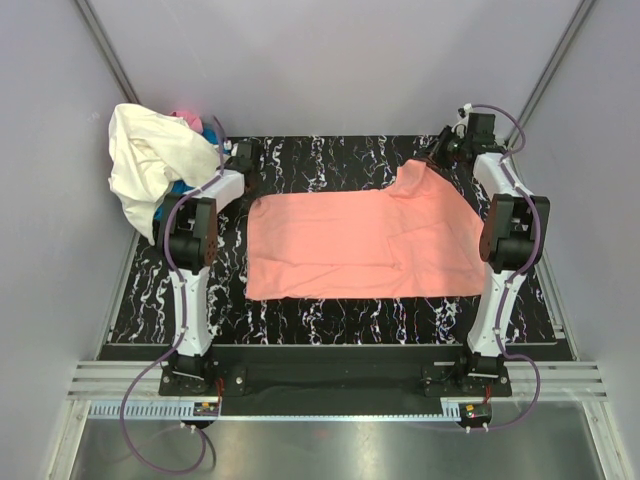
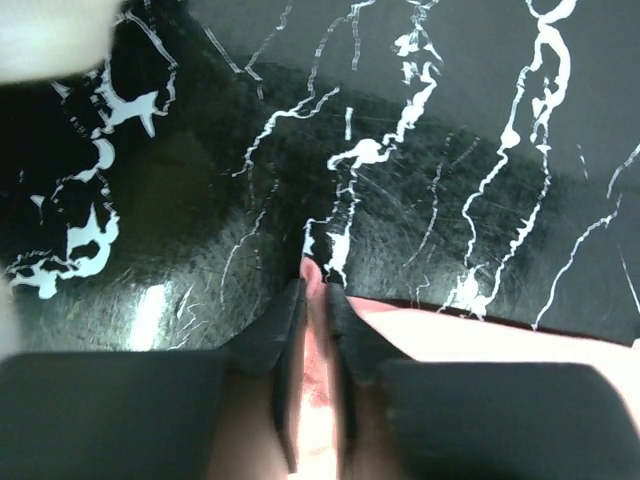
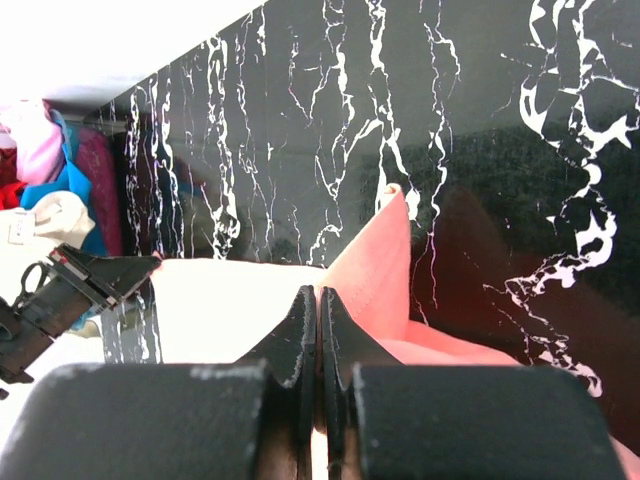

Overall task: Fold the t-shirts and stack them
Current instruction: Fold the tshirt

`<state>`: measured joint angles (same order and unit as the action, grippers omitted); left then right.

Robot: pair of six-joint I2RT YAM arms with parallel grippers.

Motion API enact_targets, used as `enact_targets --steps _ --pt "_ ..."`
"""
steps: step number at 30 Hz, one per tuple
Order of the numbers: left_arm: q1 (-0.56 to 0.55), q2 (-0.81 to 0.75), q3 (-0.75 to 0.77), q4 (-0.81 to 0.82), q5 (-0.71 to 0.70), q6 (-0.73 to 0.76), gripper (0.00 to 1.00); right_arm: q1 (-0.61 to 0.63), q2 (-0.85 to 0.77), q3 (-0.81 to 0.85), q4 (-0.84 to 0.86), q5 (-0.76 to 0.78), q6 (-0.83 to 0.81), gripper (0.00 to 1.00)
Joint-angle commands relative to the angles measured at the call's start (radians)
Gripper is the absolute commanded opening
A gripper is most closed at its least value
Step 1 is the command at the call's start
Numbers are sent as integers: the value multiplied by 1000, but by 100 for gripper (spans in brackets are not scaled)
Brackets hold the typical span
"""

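1. Spread mostly flat across the middle of the black marbled table [image 1: 330, 322]: a salmon-pink shirt [image 1: 360, 245], long side running left to right, near edge fairly straight, a few shallow creases.
2. At the far right corner of that shirt, a small peak of cloth lifted off the table and drawn up toward the right gripper [image 1: 440, 158].
3. Right gripper closed tight, fingers [image 3: 298, 335] pressed together with no gap. From the right wrist, a pointed flap of the salmon-pink shirt standing up just beyond and to the right of the tips, more of the cloth running back under them. Pinched on that corner, as far as can be told.
4. Left gripper [image 2: 315, 290] down at the far left corner of the same shirt, jaws nearly together, a thin fold of pink cloth clamped between them. Tips either touching the table or just above it; cannot tell which.
5. In the left wrist view, the rest of the shirt lying on the table, trailing away to the right behind the tips.
6. Heaped at the far left corner of the table, near the left gripper:
   - a cream-white shirt [image 1: 140, 165], crumpled, uppermost and hanging over the table's left edge;
   - a blue shirt [image 1: 186, 187] showing beneath it;
   - a bit of hot pink cloth [image 1: 187, 120] at the back of the heap.
7. One gripper at each far corner of the salmon-pink shirt, near edge of the shirt lying loose.
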<state>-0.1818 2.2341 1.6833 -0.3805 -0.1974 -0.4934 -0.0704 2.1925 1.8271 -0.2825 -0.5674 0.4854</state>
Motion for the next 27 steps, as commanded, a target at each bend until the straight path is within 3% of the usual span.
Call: enact_targets --steps 1,2,17,27 --pt "-2 18 16 15 26 12 6 -3 12 55 13 -57 -48 0" --pt "-2 9 12 22 30 16 0 -9 12 57 9 -60 -63 0" --pt "-2 -364 -344 271 81 84 0 -39 -147 -158 167 -98 -83 0" --pt "-2 -502 -505 333 116 82 0 -39 -327 -400 220 15 -116 0"
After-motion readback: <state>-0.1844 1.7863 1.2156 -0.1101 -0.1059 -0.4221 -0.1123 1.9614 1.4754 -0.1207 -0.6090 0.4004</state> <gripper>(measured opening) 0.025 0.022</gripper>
